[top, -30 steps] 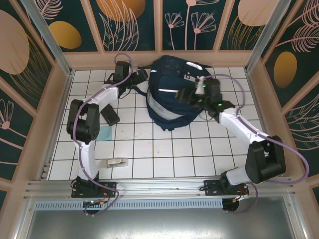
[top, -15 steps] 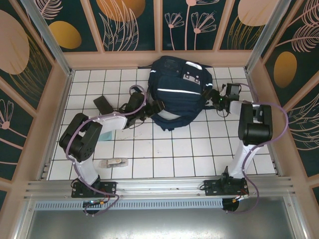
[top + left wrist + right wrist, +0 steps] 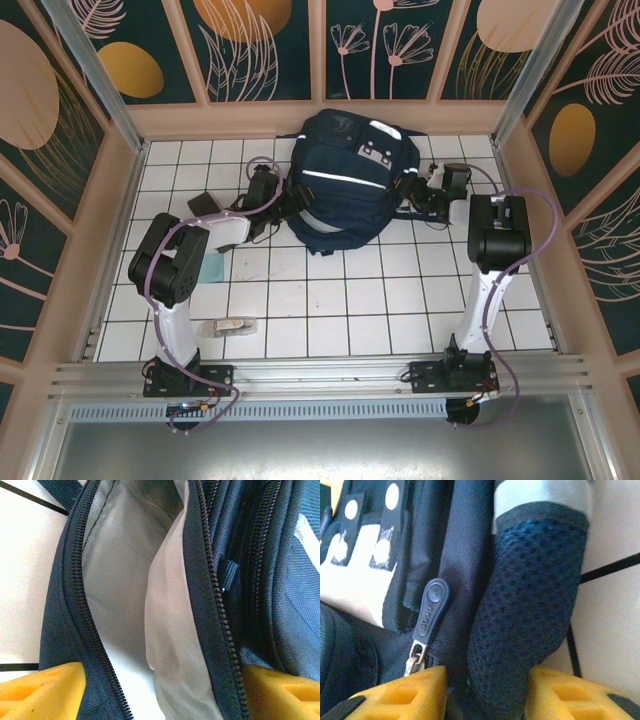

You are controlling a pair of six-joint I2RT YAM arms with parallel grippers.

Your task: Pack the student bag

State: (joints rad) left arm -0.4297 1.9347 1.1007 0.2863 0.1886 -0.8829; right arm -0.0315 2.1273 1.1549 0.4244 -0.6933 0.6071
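Observation:
The student bag [image 3: 345,180], a navy backpack with white stripes, lies at the back middle of the tiled table. My left gripper [image 3: 288,207] is at its left side. In the left wrist view that gripper [image 3: 162,690] stands open, its yellow fingertips [image 3: 42,690] wide apart astride the unzipped edge and grey lining [image 3: 120,580]. My right gripper [image 3: 412,195] is at the bag's right side. In the right wrist view it [image 3: 485,695] is closing on the bag's navy mesh strap [image 3: 530,615], beside a blue zip pull [image 3: 431,611].
A black flat object [image 3: 207,205] lies behind my left arm. A teal item [image 3: 210,268] and a clear pouch [image 3: 228,327] lie nearer the left base. Wooden walls [image 3: 130,180] ring the table; white tiles in front of the bag are bare.
Both arms swung to the bag's sides: the left from the back left corner, the right from above the bag. The right jaws closed in on the mesh strap. The bag shifted slightly.

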